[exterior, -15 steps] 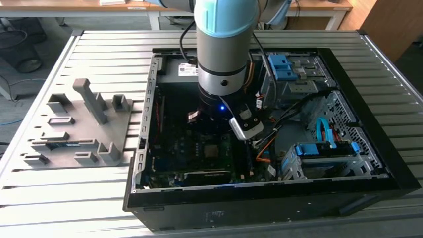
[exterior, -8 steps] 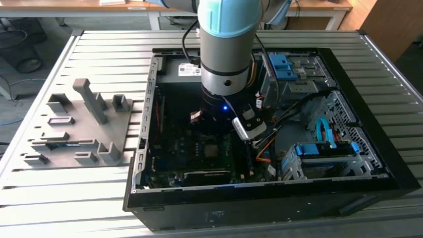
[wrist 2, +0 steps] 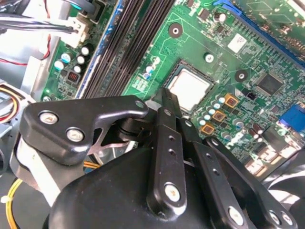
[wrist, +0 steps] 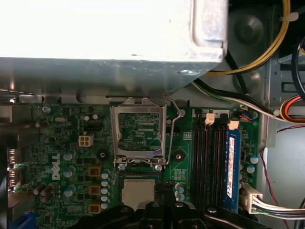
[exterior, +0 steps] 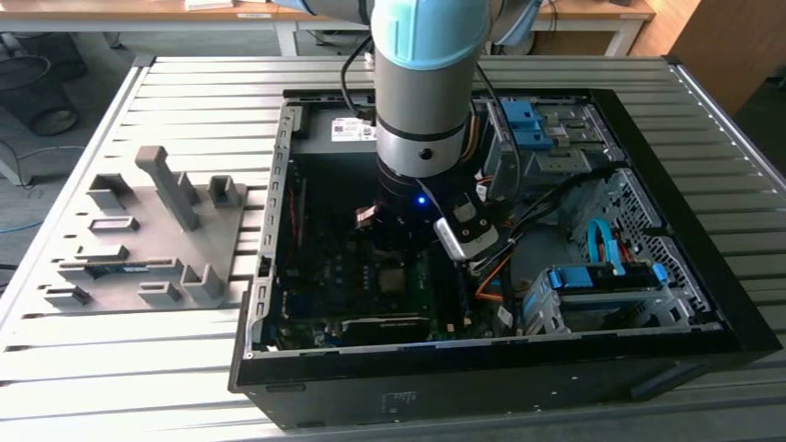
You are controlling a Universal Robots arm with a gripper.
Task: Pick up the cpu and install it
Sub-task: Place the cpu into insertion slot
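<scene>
My gripper (wrist 2: 165,95) hangs closed on nothing, its tip just beside the cpu (wrist 2: 189,90), a small flat square with a dull silvery face seated in its socket on the green motherboard (wrist 2: 157,52). The hinged metal frame (wrist: 138,136) stands flipped open next to it (thin wire lever (wrist: 177,117) alongside). In the exterior view the black case (exterior: 491,378) walls me in, with a grey moulded tray (exterior: 147,230) at nine o'clock and a blue-tabbed drive cage (exterior: 602,295) at four.

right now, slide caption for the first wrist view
Gripper close to the cpu sitting in the motherboard socket, load plate swung open
</scene>
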